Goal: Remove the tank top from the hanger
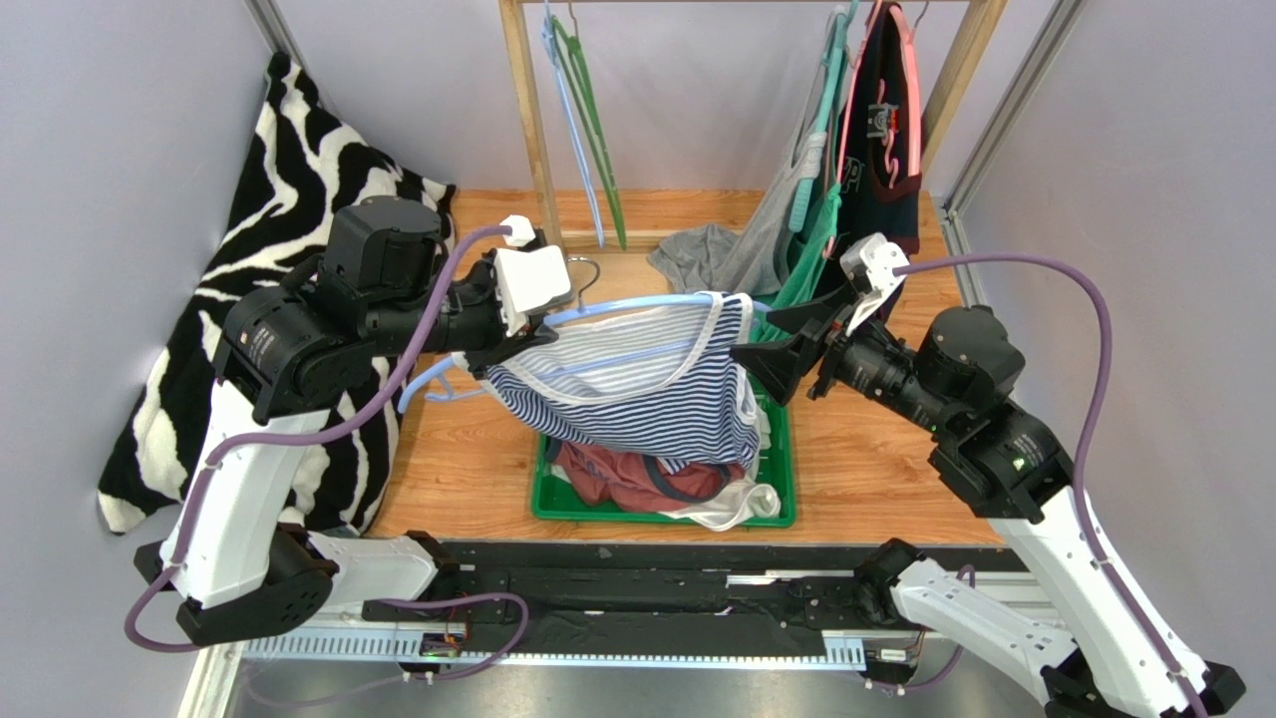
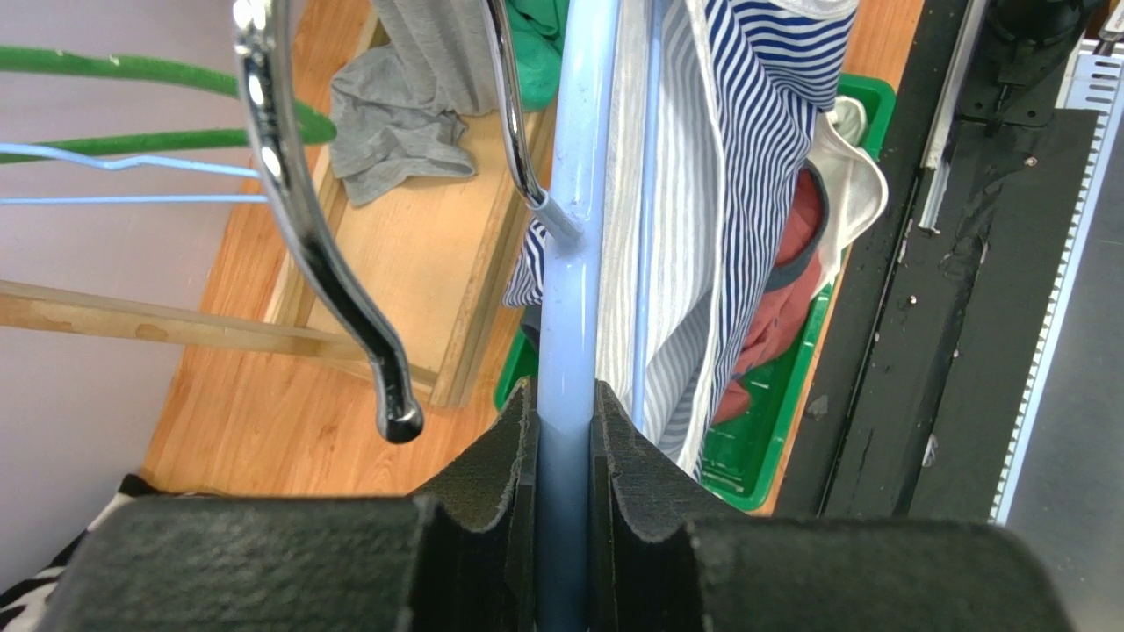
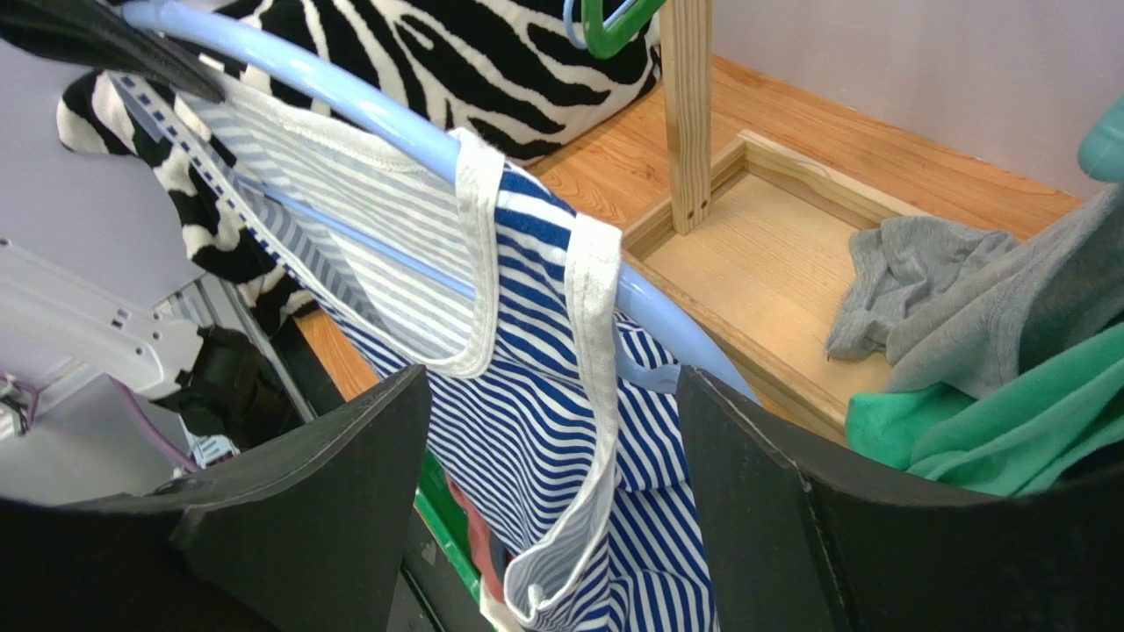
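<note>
Above wooden table (image 1: 884, 449) — left pincer (image 2: 565, 408) clamps hanger (image 2: 577, 263); right pincer (image 3: 552, 385) open astride tank top (image 1: 659, 392).

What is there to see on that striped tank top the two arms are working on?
The tank top is thin navy-and-white striped fabric with white trim. It hangs crumpled from a tilted pale blue hanger, one strap looped over the hanger's arm, its body sagging above a green bin of clothes. The left arm's jaws clamp the hanger; the right arm's jaws stand open either side of the strap.
</note>
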`<state>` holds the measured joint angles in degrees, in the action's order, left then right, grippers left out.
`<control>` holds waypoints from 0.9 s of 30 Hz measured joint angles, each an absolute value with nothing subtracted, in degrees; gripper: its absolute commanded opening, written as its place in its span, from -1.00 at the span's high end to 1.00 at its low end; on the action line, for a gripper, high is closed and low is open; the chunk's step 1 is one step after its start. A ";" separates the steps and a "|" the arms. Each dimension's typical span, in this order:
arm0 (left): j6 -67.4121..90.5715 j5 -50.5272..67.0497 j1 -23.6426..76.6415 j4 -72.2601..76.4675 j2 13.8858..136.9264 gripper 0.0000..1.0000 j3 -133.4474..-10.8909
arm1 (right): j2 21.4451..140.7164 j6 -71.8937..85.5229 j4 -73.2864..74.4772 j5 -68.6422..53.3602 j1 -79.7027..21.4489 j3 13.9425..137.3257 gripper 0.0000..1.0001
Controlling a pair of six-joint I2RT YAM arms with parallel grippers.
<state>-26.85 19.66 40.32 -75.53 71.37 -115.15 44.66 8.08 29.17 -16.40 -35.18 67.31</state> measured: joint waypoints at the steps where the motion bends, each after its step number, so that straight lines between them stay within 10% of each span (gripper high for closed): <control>1: -26.87 19.59 40.32 -75.53 71.37 1.00 -115.15 | 45.10 8.71 28.38 -16.21 -35.16 67.31 -0.46; 18: -26.57 19.03 39.77 -75.59 71.33 1.00 -115.24 | 51.16 15.53 20.88 -18.46 -35.11 67.31 0.08; 27: -26.24 19.86 39.72 -75.79 71.24 1.00 -115.55 | 52.62 18.06 19.07 -21.65 -34.92 67.35 1.00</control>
